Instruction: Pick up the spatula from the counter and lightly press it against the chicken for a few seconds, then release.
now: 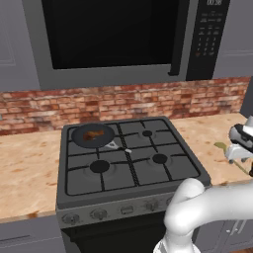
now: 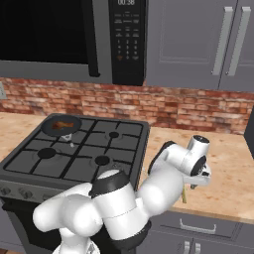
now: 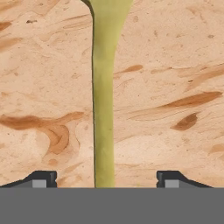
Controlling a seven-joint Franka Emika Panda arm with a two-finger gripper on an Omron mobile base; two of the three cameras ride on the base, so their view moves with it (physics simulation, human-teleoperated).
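A yellow-green spatula (image 3: 104, 109) lies on the beige counter to the right of the stove. Its handle runs straight between my gripper's (image 3: 105, 179) two fingertips (image 3: 43, 178), with a gap on each side, so the gripper is open around it and close above the counter. From the left base view the gripper (image 1: 242, 148) hangs over the spatula (image 1: 221, 146) at the right edge. The right base view has the gripper (image 2: 195, 179) pointing down, with a bit of spatula (image 2: 184, 194) under it. The chicken (image 1: 92, 135) sits in a dark pan (image 1: 79, 133) on the stove's back left burner.
The black stove (image 1: 148, 173) has several burners and front knobs. A microwave (image 1: 118, 34) hangs above it, with a brick backsplash (image 1: 148, 101) behind. Grey cabinets (image 2: 198, 39) are mounted above the right counter (image 2: 228, 168). My own white arm crosses the stove's front right corner.
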